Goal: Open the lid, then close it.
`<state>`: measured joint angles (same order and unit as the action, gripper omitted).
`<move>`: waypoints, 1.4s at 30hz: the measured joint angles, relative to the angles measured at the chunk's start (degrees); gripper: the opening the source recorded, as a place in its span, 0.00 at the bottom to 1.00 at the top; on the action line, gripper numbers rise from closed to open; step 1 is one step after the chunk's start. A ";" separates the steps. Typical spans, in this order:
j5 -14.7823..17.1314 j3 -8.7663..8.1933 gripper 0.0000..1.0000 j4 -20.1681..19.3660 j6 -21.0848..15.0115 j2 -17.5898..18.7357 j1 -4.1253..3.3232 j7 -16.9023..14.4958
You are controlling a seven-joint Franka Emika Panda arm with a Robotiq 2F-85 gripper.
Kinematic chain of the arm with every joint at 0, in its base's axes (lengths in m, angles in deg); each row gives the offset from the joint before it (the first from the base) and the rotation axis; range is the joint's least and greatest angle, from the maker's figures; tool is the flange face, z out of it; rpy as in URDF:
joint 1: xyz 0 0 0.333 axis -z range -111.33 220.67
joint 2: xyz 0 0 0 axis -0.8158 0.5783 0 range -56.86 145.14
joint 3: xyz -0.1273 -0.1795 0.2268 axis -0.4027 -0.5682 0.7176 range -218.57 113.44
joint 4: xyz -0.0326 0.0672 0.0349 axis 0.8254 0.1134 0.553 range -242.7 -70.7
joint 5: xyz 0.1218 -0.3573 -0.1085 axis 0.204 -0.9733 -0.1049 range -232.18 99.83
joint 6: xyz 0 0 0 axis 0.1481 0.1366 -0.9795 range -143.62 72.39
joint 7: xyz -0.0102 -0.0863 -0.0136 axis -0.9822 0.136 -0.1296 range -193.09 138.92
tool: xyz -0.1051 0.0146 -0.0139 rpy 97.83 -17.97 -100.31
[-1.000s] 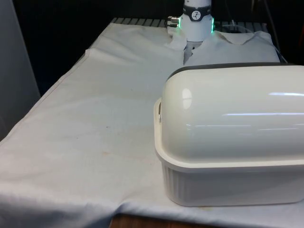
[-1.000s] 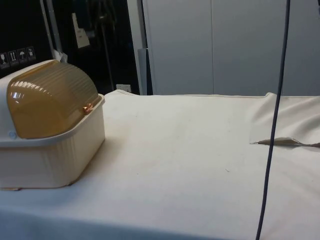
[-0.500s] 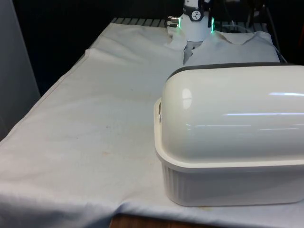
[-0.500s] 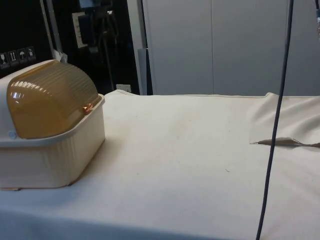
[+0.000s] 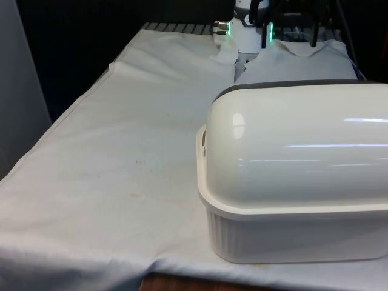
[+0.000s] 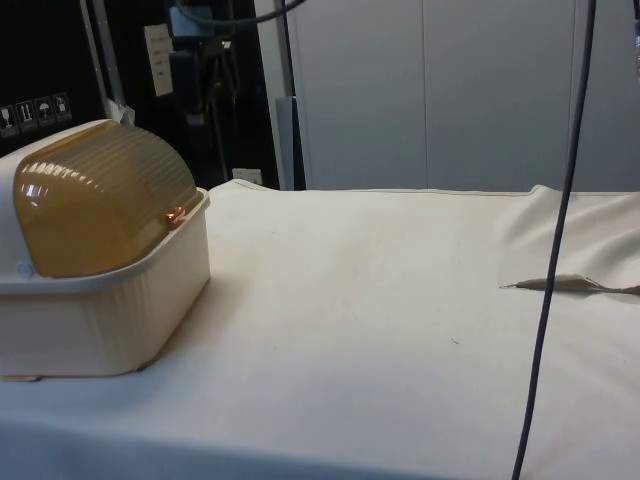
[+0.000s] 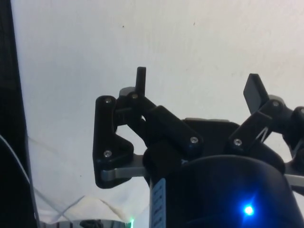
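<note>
gripper (image 7: 198, 85) newly in at far table end, fingers wide, nothing held. bread box (image 5: 297, 176) lid (image 6: 100, 200) unchanged, shut. cloth (image 5: 133, 139) open beside.

Your front view cuts the bread box (image 5: 297, 182) off at its 3 o'clock edge, and its back hides the lid (image 6: 100, 200). Your side view crops the box's 9 o'clock end.

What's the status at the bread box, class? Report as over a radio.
Claw open, holding nothing, above bare cloth. Bread box shut, amber lid down, untouched. Nothing in the way.
</note>
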<state>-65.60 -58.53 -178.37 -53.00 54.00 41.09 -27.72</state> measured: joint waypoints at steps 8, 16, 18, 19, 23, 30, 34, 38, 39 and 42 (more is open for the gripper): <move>0.00 0.00 1.00 -2.98 -4.41 -0.06 0.06 -1.20; 0.00 0.00 1.00 -4.24 -9.57 1.60 0.06 -2.12; 0.00 0.00 1.00 -4.47 -10.60 1.95 0.06 -2.29; 0.00 0.00 1.00 -4.47 -10.60 1.95 0.06 -2.29; 0.00 0.00 1.00 -5.61 -13.81 2.69 0.06 -2.75; 0.00 0.00 1.00 -6.47 -17.25 3.55 0.06 -3.32; 0.00 -0.17 1.00 -6.93 -19.88 4.24 0.11 -3.95; 0.00 -0.29 1.00 -7.05 -21.20 4.64 0.11 -4.24; 0.00 -0.29 1.00 -7.05 -21.20 4.64 0.11 -4.24; 0.00 -0.52 1.00 -7.33 -23.03 5.10 0.11 -4.41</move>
<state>-65.60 -59.04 -185.70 -76.04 59.10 41.21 -32.13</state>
